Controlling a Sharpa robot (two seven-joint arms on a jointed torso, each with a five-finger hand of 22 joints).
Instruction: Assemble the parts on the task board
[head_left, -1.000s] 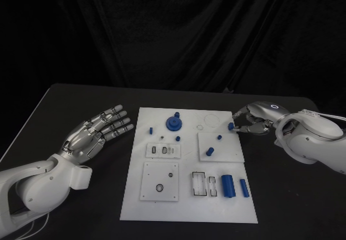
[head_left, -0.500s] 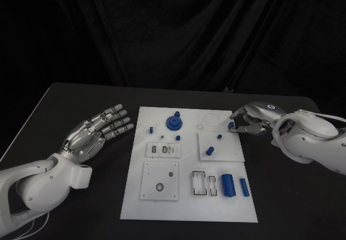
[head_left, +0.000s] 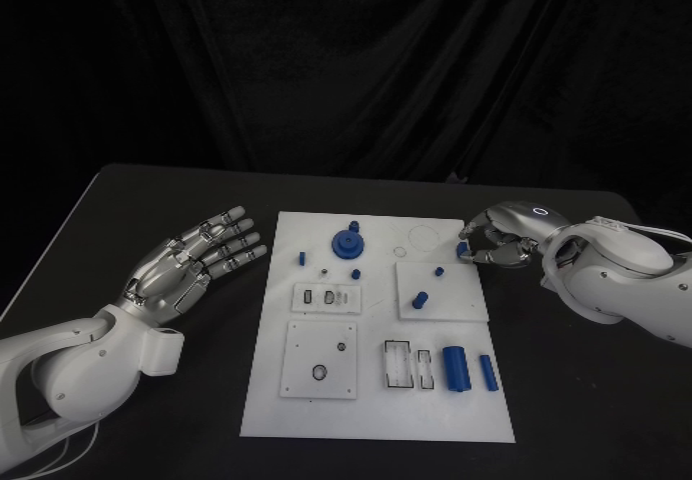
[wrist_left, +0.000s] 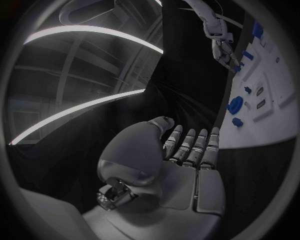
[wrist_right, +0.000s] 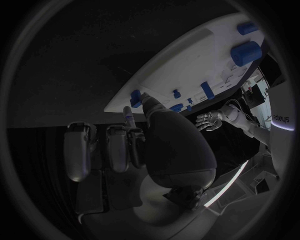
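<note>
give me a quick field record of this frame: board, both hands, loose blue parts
board: white task board in the middle of the black table
left hand: left hand open, fingers spread, off the board's left edge, holding nothing
right hand: right hand at the board's far right edge, fingers curled round a small blue part; grip itself partly hidden
gear-like part: blue round part near the far edge
near parts: blue cylinder and slimmer blue peg lying side by side

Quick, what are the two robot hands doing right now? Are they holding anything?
Left hand: open, fingers spread, holding nothing, beside the board.
Right hand: fingers curled at a small blue part on the board's far right edge; a firm hold cannot be told.
</note>
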